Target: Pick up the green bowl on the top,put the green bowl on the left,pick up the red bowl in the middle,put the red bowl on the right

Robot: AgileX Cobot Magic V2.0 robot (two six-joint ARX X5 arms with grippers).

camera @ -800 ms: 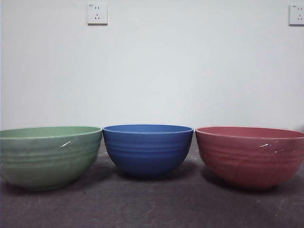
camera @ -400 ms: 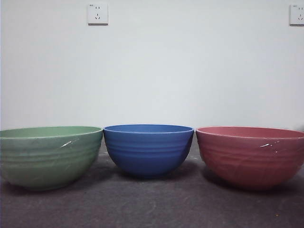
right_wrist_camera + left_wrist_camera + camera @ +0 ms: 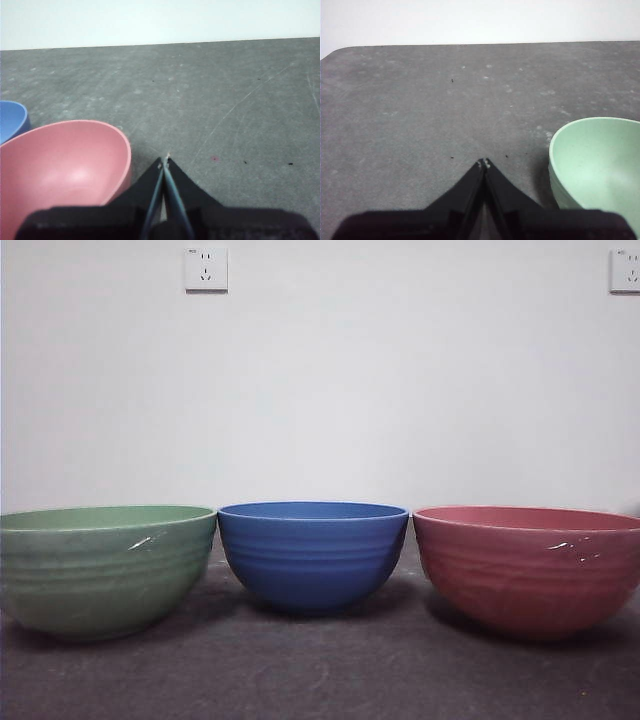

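Observation:
The green bowl (image 3: 100,570) stands upright on the table at the left of the front view, with a white scratch near its rim. The red bowl (image 3: 528,568) stands upright at the right. Both arms are out of the front view. My left gripper (image 3: 484,163) is shut and empty above bare table, with the green bowl (image 3: 597,165) close beside it. My right gripper (image 3: 165,160) is shut and empty, with the red bowl (image 3: 62,170) close beside it.
A blue bowl (image 3: 312,554) stands between the green and red bowls, slightly farther back; its rim shows in the right wrist view (image 3: 11,120). The grey table (image 3: 320,680) runs to a white wall with two sockets (image 3: 205,269). The table's far edge shows in both wrist views.

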